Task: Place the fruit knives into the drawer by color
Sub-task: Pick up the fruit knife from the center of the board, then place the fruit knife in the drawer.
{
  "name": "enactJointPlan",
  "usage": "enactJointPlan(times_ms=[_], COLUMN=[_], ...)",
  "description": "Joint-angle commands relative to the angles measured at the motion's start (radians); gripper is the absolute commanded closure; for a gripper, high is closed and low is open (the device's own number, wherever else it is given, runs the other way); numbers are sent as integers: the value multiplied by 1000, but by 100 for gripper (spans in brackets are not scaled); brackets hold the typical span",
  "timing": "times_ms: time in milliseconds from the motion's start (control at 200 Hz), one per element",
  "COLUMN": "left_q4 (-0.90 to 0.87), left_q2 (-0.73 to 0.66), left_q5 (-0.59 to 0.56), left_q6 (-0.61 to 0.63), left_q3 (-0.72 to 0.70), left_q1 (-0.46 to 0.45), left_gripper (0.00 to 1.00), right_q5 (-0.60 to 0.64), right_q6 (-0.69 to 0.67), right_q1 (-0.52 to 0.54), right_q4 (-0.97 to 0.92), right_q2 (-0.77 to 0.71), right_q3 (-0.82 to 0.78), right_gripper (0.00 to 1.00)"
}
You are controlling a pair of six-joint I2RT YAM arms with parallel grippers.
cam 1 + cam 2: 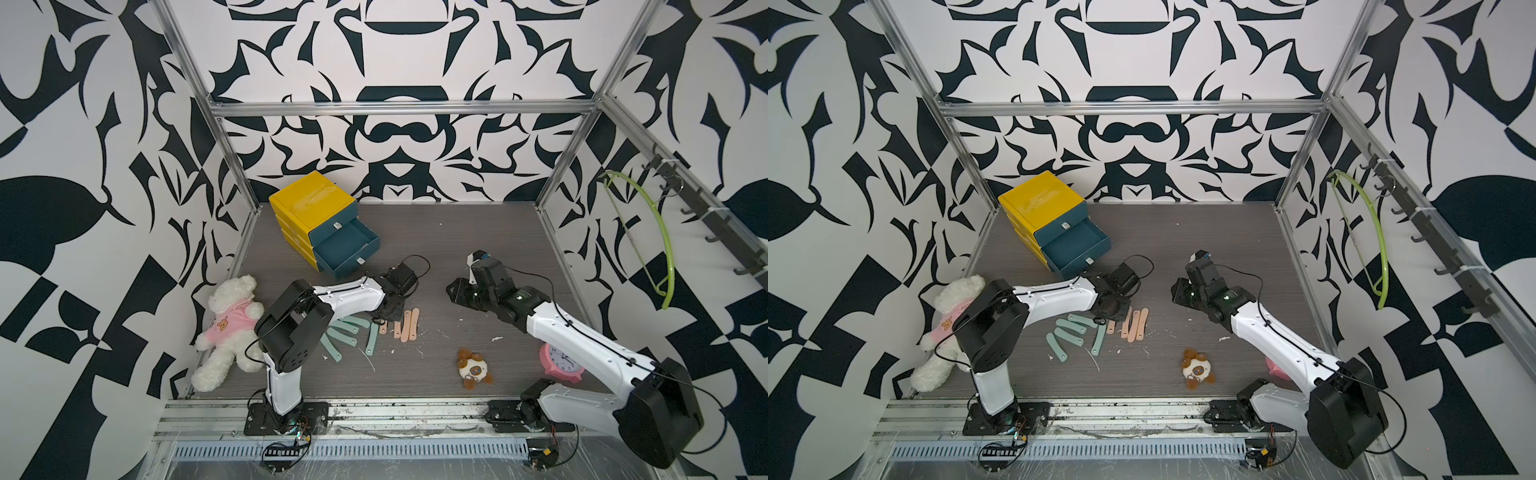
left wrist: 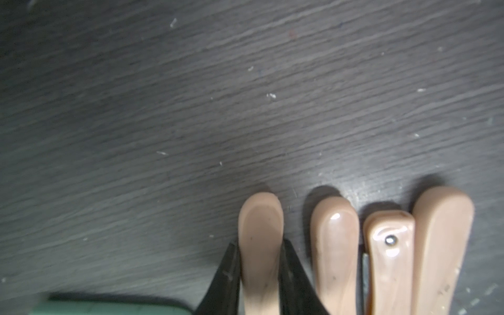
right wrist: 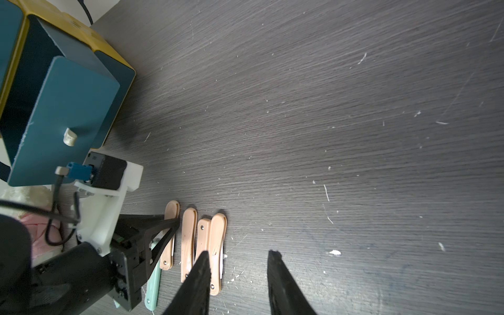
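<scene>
1. While the left gripper [image 2: 260,245] is clenched on the sides of 1 peach-pink knife [image 2: 260,218], the step in hand is judged to be the pick of a pink piece. Whether the knife has left the table [image 2: 191,109] cannot be told.
2. Next move, as judged: a straight lift clear of the neighbouring pink knife [image 2: 334,245], which lies just beside the held one. The load then goes to the open drawer [image 1: 347,245] of the yellow cabinet [image 1: 309,199], well apart toward the back wall, for release inside. That drawer looks empty in both top views.
3. Right gripper [image 3: 238,259]: jaws apart, nothing between them, hovering above bare table near the far side of the pink row.
4. Fruit knives [image 1: 1133,324]: slim, glossy, round-ended bars lying flat on the table between the 2 arms.
   - 4 peach-pink bars lie parallel in a row, and the 2 farthest from the held one touch along their sides. A small metal rivet [image 2: 390,240] shows on 1 of these.
   - Mint-teal knives [image 1: 345,328] fan out just beside the row, toward the left arm's base.
   - No olive piece is in view, though the left arm hides part of the spread.
</scene>
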Motion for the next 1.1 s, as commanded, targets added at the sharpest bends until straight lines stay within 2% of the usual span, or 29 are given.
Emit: enactJointPlan(times_ms=[0,205,370,470,655,875,955,1020,1095], left_q4=[-33,-113,-162,-173,-145,-142,-148,-147,-149], left_q2=[-116,-261,-284,-238,-106,51,80,93,100], left_q5=[-8,-96,-235,-324,-396,-478,-475,-457,-439], left_q6=[13,72,164,220,281,340,334,324,318], left_q3=[74,227,344,409,472,550,566,567,564], left_q1=[-1,9,98,150,243,266,278,290,298], left_gripper=[78,78,78,78,78,76,75,72,63], right_q5=[-2,-5,-18,-21,-25,-26,-30,-36,-49], right_q6=[-1,0,8,10,10,9,10,10,11], right_q1=[-4,-5,-5,-5,-5,-5,-5,-5,-5], right_q4=[25,30,44,46,42,32,30,33,42], right_q2=[-22,-13,-2,0,-9,-31,-34,-37,-39], right_q3=[4,6,2,1,-4,-14,-17,-22,-29], right_gripper=[63,63,63,63,63,63,63,62,59])
